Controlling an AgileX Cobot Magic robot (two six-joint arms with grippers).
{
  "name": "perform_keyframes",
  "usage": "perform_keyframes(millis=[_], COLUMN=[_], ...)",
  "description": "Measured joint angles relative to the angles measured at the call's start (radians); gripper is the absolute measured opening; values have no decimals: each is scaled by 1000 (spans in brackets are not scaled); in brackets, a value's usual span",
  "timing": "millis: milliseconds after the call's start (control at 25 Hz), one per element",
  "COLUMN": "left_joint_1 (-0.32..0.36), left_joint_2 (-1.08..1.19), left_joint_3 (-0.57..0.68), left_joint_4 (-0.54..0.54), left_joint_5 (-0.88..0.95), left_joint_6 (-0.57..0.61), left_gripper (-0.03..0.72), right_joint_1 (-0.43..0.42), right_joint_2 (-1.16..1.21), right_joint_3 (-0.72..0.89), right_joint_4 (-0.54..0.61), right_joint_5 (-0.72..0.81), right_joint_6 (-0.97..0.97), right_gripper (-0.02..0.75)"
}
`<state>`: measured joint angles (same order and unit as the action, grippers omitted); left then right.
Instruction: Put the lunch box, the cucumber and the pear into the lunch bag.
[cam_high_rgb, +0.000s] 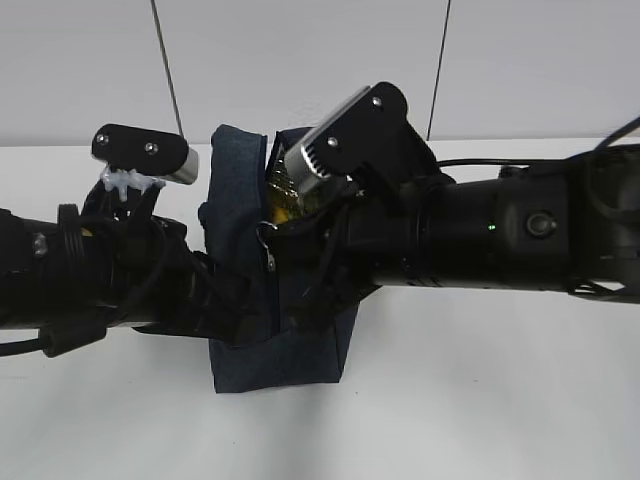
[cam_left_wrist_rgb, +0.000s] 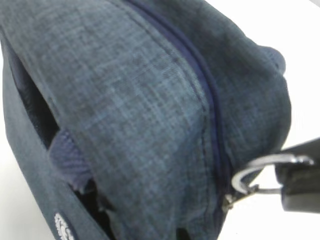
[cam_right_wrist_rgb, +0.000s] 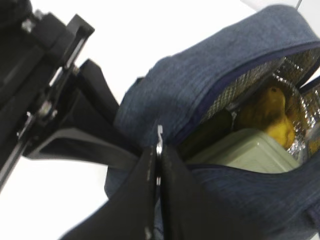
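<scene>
The navy lunch bag (cam_high_rgb: 285, 340) stands mid-table with its top zipper partly open. Through the gap show the yellow pear (cam_right_wrist_rgb: 272, 112) and the sage-green lid of the lunch box (cam_right_wrist_rgb: 245, 150), against a silver lining. Beside the lid lies a dark olive shape (cam_right_wrist_rgb: 212, 129); I cannot tell whether it is the cucumber. My right gripper (cam_right_wrist_rgb: 159, 150) is shut on the metal ring pull (cam_left_wrist_rgb: 255, 172) at the zipper's end. My left gripper (cam_right_wrist_rgb: 122, 145) presses against the bag's left side, shut on its fabric. Its jaws are hidden in the left wrist view.
The white table (cam_high_rgb: 480, 400) stretches in front of the bag and to its right. Both black arms cross the table's middle and meet at the bag. A pale wall (cam_high_rgb: 300, 60) rises behind. The right wrist camera mount stands above the bag's opening.
</scene>
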<state>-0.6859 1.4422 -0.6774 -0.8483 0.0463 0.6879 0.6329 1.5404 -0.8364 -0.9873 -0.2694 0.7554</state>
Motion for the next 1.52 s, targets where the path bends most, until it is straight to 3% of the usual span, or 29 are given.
perform_keyframes(millis=[360, 720, 1040, 1520], left_joint_1=[0, 0, 0, 0], left_joint_2=[0, 0, -54, -60], left_joint_3=[0, 0, 0, 0], left_joint_4=[0, 0, 0, -1], left_joint_5=[-11, -60, -91, -121], left_joint_6=[0, 0, 1, 1], left_gripper=[22, 164, 228, 245], right_joint_1=[0, 0, 0, 0], right_joint_2=[0, 0, 0, -48], right_joint_3=[-16, -20, -20, -20], right_joint_4=[4, 9, 14, 14], right_joint_5=[0, 0, 0, 17], right_joint_6=[0, 0, 0, -4], right_gripper=[0, 0, 0, 0])
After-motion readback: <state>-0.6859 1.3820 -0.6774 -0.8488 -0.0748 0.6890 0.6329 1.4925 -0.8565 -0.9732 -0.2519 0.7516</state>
